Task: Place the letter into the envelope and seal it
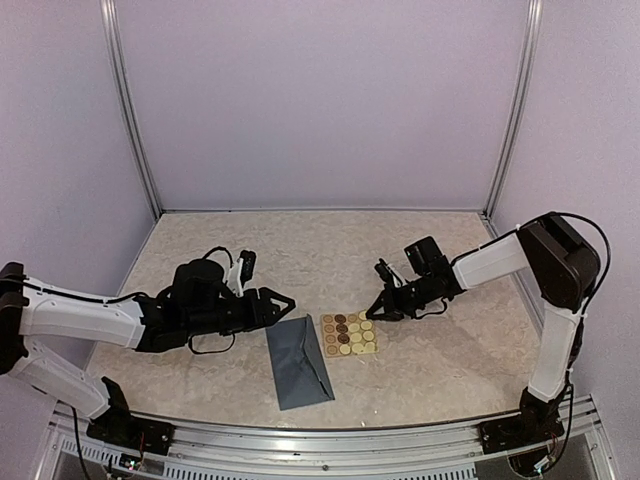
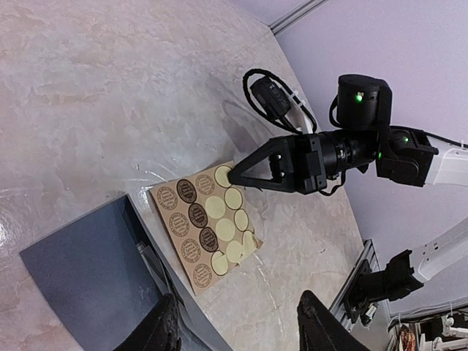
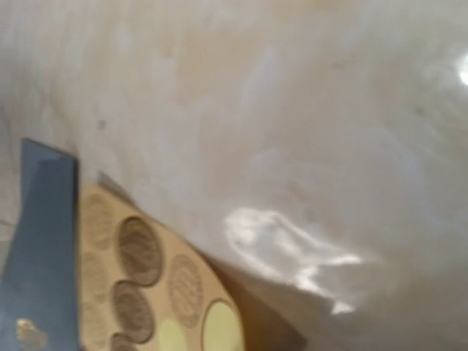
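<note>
The slate blue-grey envelope (image 1: 298,362) lies flat on the table near the front, between the arms. It also shows in the left wrist view (image 2: 80,278) and the right wrist view (image 3: 40,248). The letter is not in view. My left gripper (image 1: 276,308) hovers well above the envelope's far left corner, its jaws part open and empty (image 2: 238,333). My right gripper (image 1: 374,310) is shut to a point, and its tip (image 2: 232,175) is at the far corner of the tan sticker sheet (image 2: 201,227). Its fingers do not show in the blurred right wrist view.
The sticker sheet (image 1: 348,334) lies right of the envelope, touching its edge, with rows of brown and pale round stickers (image 3: 146,278). Purple walls enclose the marble table (image 1: 300,240). A metal rail (image 1: 330,445) runs along the front edge.
</note>
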